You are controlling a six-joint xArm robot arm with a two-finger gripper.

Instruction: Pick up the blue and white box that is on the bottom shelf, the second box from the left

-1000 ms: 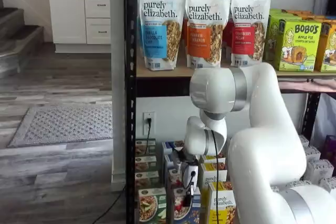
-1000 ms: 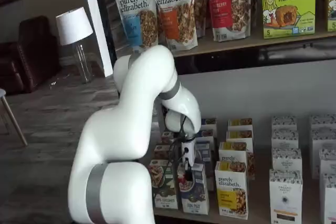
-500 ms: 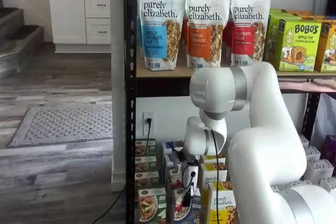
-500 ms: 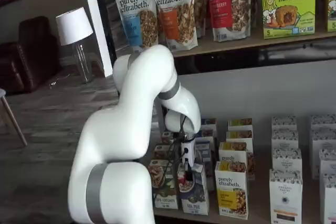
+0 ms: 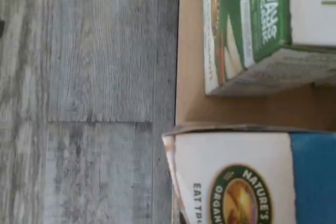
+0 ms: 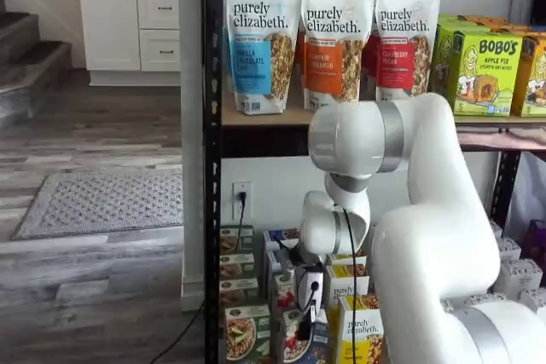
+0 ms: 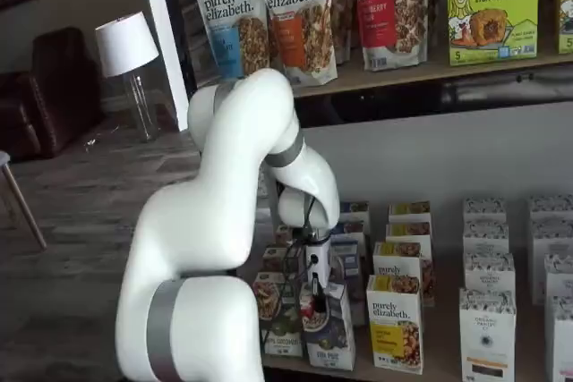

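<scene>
Claw is clamping the top of the blue and white box, which is tilting but sitting low on the bottom shelf; lifting it clear is remaining.

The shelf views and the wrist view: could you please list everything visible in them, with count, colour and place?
Blue and white cardboard box: one, front of the bottom shelf, tilted, in the pincer's grip.
Green cardboard boxes with a bowl picture: about four, in a row front to back, beside the blue and white box, at the rack's end.
Yellow and white "purely elizabeth" box: one at the front, on the blue and white box's other side; more stand behind.
White boxes: several rows, further along the bottom shelf.
Granola pouches: three at the front, with blue, orange and red labels, more behind, upper shelf.
Green "Bobo's" boxes: several, upper shelf, beside the pouches.
White table lamp: one, in the room beyond the rack.
White robot arm: one, before the shelves.
Pincer: one, black fingers, shut on the blue and white box.
</scene>
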